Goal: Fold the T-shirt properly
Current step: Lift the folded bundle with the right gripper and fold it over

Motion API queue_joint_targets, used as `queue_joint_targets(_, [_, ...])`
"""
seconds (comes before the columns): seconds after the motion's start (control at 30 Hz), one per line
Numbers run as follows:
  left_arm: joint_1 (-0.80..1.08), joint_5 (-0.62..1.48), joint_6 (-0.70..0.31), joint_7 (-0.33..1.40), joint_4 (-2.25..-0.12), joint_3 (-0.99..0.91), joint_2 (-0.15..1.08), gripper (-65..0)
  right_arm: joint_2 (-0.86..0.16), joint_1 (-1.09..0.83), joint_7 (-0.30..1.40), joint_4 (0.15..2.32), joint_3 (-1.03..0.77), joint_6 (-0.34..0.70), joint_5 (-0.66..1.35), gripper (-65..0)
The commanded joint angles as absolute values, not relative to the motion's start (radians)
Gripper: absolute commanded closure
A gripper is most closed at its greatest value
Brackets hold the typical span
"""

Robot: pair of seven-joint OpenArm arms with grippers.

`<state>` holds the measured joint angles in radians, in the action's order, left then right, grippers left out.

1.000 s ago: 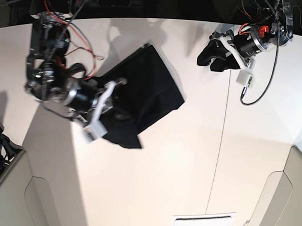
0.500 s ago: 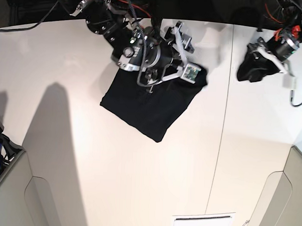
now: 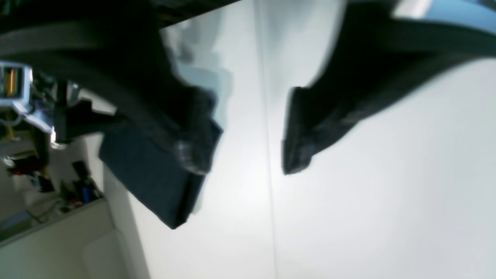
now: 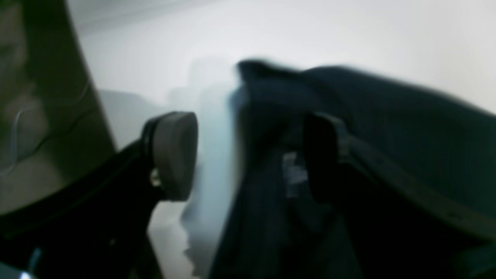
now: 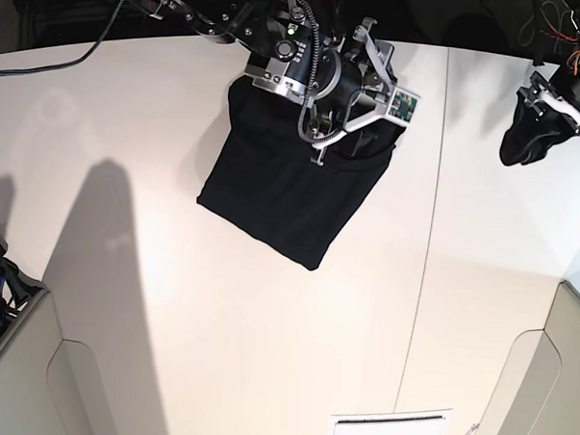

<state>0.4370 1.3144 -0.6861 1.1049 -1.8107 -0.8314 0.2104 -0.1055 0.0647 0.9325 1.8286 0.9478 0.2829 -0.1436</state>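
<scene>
Two hands are working here, and we are seeing both with fingers apart and holding nothing. Our right hand (image 4: 248,155) is hovering over the shirt (image 5: 291,184), one pad (image 4: 174,155) off the cloth, the other over it. Our left hand (image 3: 248,147) is hanging near the surface's (image 5: 265,351) far right corner, well apart from the shirt. The shirt is lying as a compact folded block near the far edge. We are judging the fold nearly finished; next we are needing either one last tuck or a clean retreat. Both wrist views are blurring badly, and the right arm is hiding the shirt's far edge.
</scene>
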Motion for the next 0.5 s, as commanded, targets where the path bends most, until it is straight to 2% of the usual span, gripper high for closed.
queue_joint_targets(0.0, [0.438, 1.369, -0.698, 1.109, -1.826, -0.836, 0.221, -20.6, -0.097, 0.077, 0.912, 1.877, 0.943, 0.270, -0.151, -41.8])
queue_joint_targets(0.13, [0.438, 1.479, -0.698, 1.182, -1.826, -0.836, 0.221, -5.2, -0.096, 0.078, 0.912, 1.982, 0.906, 0.222, -0.162, -41.7])
queue_joint_targets(0.23, [0.441, 1.484, -0.698, 1.214, -1.828, -0.836, 0.222, -0.6, -0.096, 0.078, 0.905, 2.011, 0.833, 0.189, -0.162, -40.2])
queue_joint_targets(0.3, [0.454, 1.484, -0.698, 1.213, -1.835, -0.826, 0.222, 0.0, -0.097, 0.078, 0.894, 2.019, 0.772, 0.165, -0.170, -29.7])
queue_joint_targets(0.4, [0.472, 1.484, -0.698, 1.217, -1.871, -0.783, 0.221, 0.0, -0.097, 0.103, 0.895, 2.018, 0.680, 0.121, -0.192, -4.7])
queue_joint_targets(0.43, [0.476, 1.484, -0.698, 1.217, -1.887, -0.760, 0.222, 0.0, -0.097, 0.117, 0.898, 2.018, 0.648, 0.117, -0.192, 0.0])
queue_joint_targets(0.47, [0.478, 1.484, -0.698, 1.217, -1.904, -0.732, 0.221, 0.0, -0.097, 0.130, 0.898, 2.017, 0.617, 0.115, -0.191, 0.0])
